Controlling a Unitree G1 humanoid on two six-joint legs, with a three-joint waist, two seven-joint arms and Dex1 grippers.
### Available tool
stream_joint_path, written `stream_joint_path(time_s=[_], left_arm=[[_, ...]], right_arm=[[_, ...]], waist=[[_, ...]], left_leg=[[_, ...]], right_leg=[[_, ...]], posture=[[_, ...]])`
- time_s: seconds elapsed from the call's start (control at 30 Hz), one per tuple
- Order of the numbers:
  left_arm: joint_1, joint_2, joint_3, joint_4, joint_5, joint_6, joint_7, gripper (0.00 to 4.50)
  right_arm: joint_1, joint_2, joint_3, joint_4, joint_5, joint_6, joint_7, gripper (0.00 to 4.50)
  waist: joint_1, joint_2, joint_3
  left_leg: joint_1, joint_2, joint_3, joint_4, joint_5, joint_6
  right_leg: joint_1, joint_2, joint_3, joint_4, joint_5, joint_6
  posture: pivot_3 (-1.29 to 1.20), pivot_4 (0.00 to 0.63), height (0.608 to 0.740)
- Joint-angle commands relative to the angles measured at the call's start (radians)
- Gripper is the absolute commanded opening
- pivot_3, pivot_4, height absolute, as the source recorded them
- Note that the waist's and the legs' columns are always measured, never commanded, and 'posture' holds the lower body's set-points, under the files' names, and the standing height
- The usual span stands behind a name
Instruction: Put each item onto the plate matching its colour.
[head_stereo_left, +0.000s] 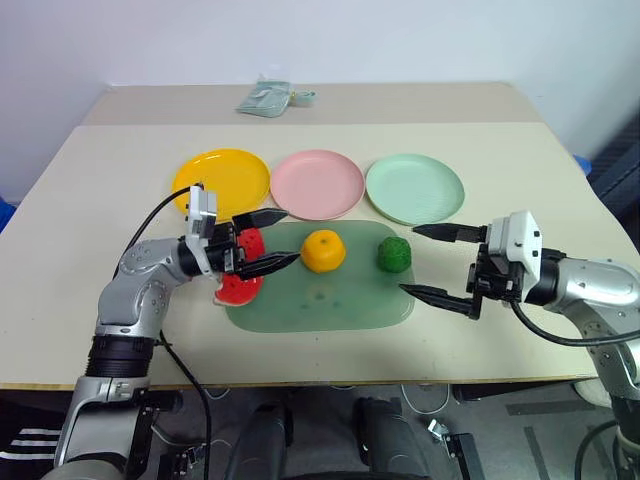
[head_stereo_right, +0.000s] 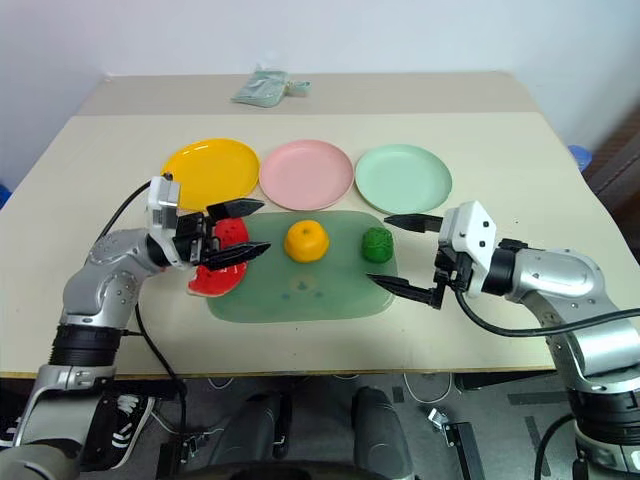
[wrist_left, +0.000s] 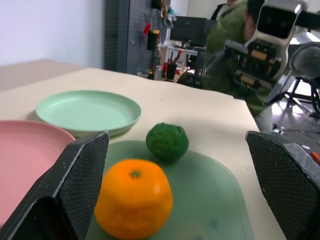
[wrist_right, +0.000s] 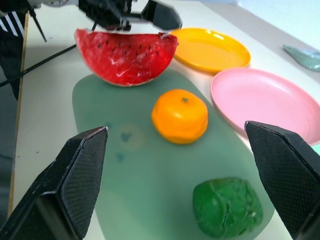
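Observation:
Three plates stand in a row: yellow (head_stereo_left: 222, 182), pink (head_stereo_left: 317, 184) and mint green (head_stereo_left: 414, 188). In front of them lies a translucent green mat (head_stereo_left: 320, 298). On it sit the orange fruit (head_stereo_left: 323, 250) and the bumpy green ball (head_stereo_left: 393, 254). The red watermelon wedge (head_stereo_left: 240, 285) stands at the mat's left edge. My left gripper (head_stereo_left: 290, 237) hangs open over the wedge, its fingers pointing at the orange. My right gripper (head_stereo_left: 410, 260) is open just right of the green ball, with nothing between its fingers.
A pale green packet (head_stereo_left: 265, 98) lies at the far edge of the table. The table's front edge runs close below the mat. In the left wrist view a person in green (wrist_left: 225, 40) stands beyond the table's right side.

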Motion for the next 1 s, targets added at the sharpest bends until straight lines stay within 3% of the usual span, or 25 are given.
stream_joint_path(time_s=[0.03,0.2,0.47,0.63,0.7,0.87,1.0], left_arm=[[-0.003,0.021,0.042,-0.012,-0.011,-0.026,-0.011,4.50],[-0.008,0.050,0.074,0.014,-0.019,-0.040,-0.030,4.50],[0.008,0.200,0.221,-0.142,-0.158,0.133,0.024,4.50],[0.040,0.269,0.341,-0.239,-0.260,0.298,0.189,4.50],[0.111,0.300,0.351,-0.377,-0.277,0.401,0.311,4.50],[0.229,0.265,0.392,-0.571,-0.219,0.432,0.567,4.50],[0.285,0.242,0.394,-0.691,-0.233,0.573,0.808,4.50]], right_arm=[[-0.004,-0.001,0.002,0.001,-0.004,-0.012,0.001,4.47],[-0.031,0.019,0.026,0.003,-0.001,-0.005,-0.014,4.47],[-0.123,0.101,0.118,0.114,-0.041,-0.078,0.023,4.47],[-0.247,0.179,0.199,0.230,-0.086,-0.131,0.057,4.47],[-0.277,0.183,0.192,0.266,-0.084,-0.153,0.082,4.47],[-0.326,0.212,0.213,0.316,-0.092,-0.188,0.110,4.47],[-0.383,0.235,0.226,0.392,-0.117,-0.228,0.137,4.47]], waist=[[0.002,0.000,0.000],[0.000,0.000,0.000],[-0.001,-0.001,0.000],[-0.006,0.000,0.000],[-0.006,0.000,0.000],[0.002,-0.001,0.000],[-0.005,-0.001,0.000]], left_leg=[[0.000,0.000,0.000,0.000,0.000,0.000],[0.000,0.000,0.000,0.000,0.000,0.000],[0.000,0.000,0.000,0.000,0.000,0.000],[0.000,0.000,0.000,0.000,0.000,0.000],[0.000,0.000,0.000,0.000,0.000,0.000],[0.000,0.000,-0.001,0.000,0.000,0.000],[0.001,0.000,0.000,0.000,0.000,0.000]], right_leg=[[0.000,0.000,0.000,0.000,0.000,0.000],[0.000,0.000,0.000,0.000,0.000,0.000],[0.000,0.000,0.000,0.000,0.000,0.000],[0.000,0.000,0.000,0.001,0.000,0.000],[0.000,0.000,0.000,0.001,0.000,0.000],[0.000,-0.001,0.000,0.001,0.000,0.000],[0.000,0.000,0.000,0.002,0.000,0.000]], posture=[[0.00,0.150,0.740],[0.00,0.150,0.740],[0.00,0.150,0.740],[0.00,0.150,0.740],[0.00,0.150,0.740],[0.00,0.150,0.740],[0.00,0.150,0.740]])
